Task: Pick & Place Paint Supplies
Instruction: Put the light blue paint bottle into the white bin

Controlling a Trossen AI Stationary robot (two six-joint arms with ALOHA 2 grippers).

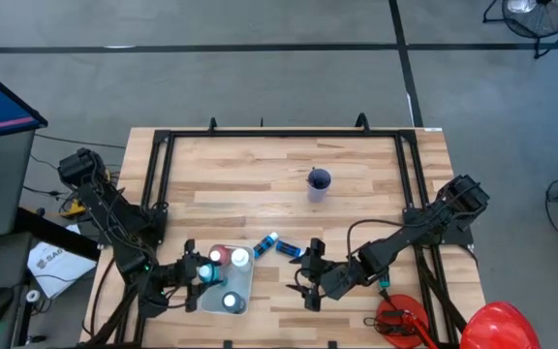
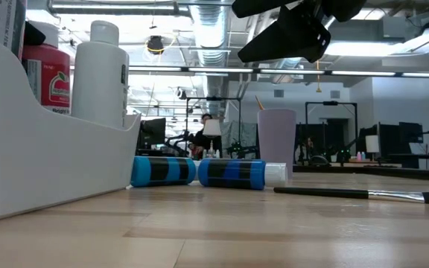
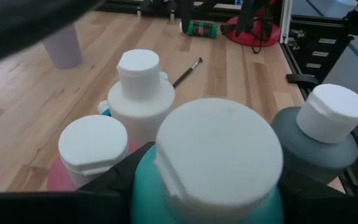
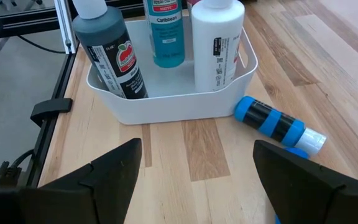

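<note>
Wood table | grey floor | lab bkgd | purple cup upright

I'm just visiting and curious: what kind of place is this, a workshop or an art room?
Probably a robotics lab or open workshop, not an art room. Two robot arms work at a framed wooden table, monitors and other metal rigs fill the room behind, and exposed ducts run along the ceiling.

We see a lavender cup upright on the wooden tabletop well beyond the right claw, a red helmet-like thing off to its outer side
</note>
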